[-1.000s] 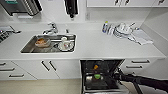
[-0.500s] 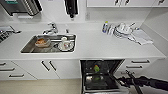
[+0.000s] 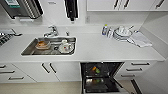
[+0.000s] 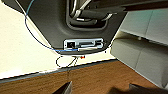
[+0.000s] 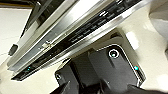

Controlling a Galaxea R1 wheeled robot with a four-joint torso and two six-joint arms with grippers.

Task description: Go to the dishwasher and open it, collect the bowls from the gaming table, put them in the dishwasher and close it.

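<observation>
- The dishwasher (image 3: 101,75) sits under the counter (image 3: 100,48), right of the sink (image 3: 50,46). Its door (image 3: 100,86) is partly lowered and the dark interior is exposed.
- Inside, a rack (image 3: 96,71) holds small orange and green items. They are too blurred to identify.
- In the right wrist view, the door's steel top edge (image 5: 82,32), with its control strip, runs diagonally just beyond the right gripper (image 5: 100,87). Whether the gripper touches it cannot be determined.
- Right gripper state: cannot tell, as the fingers are not resolved against the dark robot body (image 5: 110,65).
- Left gripper (image 4: 100,87): two dark finger tips (image 4: 63,88) stand well apart at the frame edge with nothing between them, so it reads as wide and empty. It hangs over a brown floor (image 4: 100,75), away from the dishwasher.
- Handling, door: judged stiff, heavy and hinged at the base. It probably swings on a fixed arc, so any push should follow that arc.
- Handling, surface: the brushed steel is likely slippery. Contact on the top edge or bar handle should hold better than contact on the flat face.
- Handling, rack: the wire is light and rolls, so expect it to shift if bumped.
</observation>
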